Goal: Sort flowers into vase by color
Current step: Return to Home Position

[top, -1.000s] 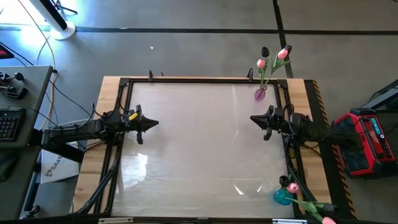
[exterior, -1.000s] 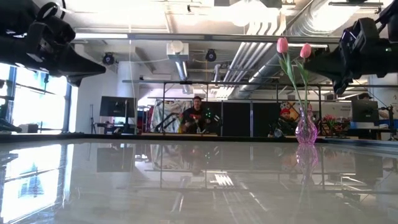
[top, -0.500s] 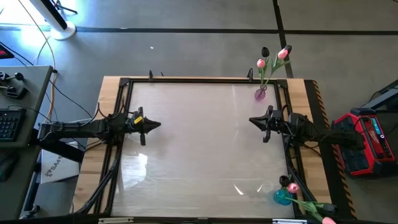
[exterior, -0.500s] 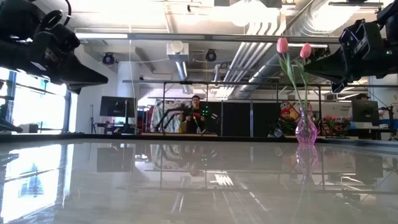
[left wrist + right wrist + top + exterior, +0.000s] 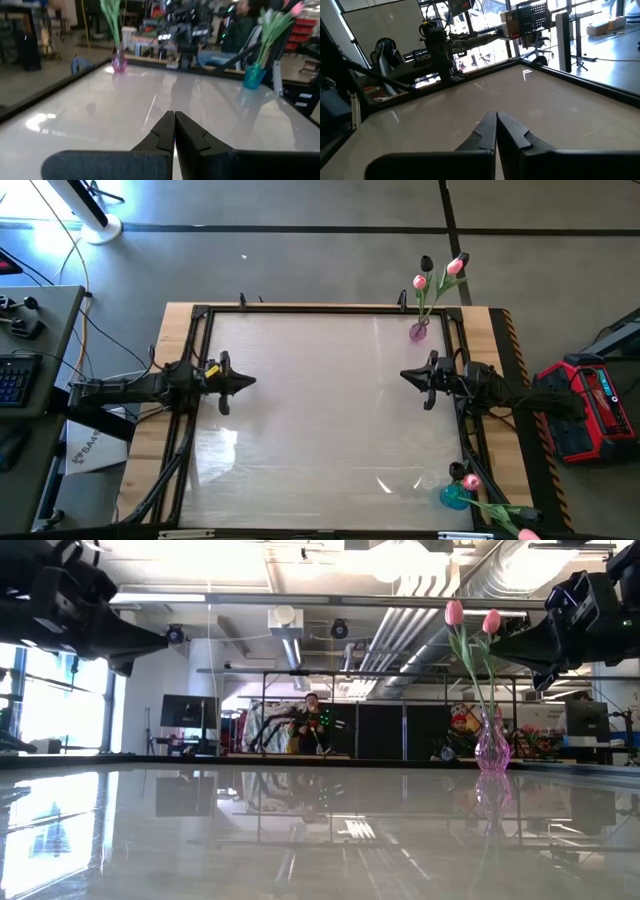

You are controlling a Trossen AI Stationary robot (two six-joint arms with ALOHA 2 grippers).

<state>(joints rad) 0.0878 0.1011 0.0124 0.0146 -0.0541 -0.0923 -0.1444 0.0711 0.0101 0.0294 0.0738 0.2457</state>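
Note:
The tulips stand in two vases on the table's right side. A pink glass vase [image 5: 418,331] at the far right corner holds two pink heads [image 5: 455,266] and two dark ones [image 5: 427,262]; it also shows in the low view [image 5: 492,752]. A blue vase [image 5: 455,496] at the near right corner holds a dark head and pink heads, with one stem leaning out over the near edge [image 5: 500,510]. My left gripper [image 5: 252,381] hovers shut over the table's left side. My right gripper [image 5: 403,376] hovers shut on the right, between the two vases.
The white tabletop [image 5: 320,420] has a dark frame rail [image 5: 320,309] round it. Both arms hang well above the surface in the low view. A person [image 5: 312,725] sits in the room beyond the far edge. A red case [image 5: 590,405] stands off the table's right.
My left gripper dipped toward the table and came back up to about its earlier height, staying shut. My right gripper eased slightly downward and then held still. The vases and flowers have not moved.

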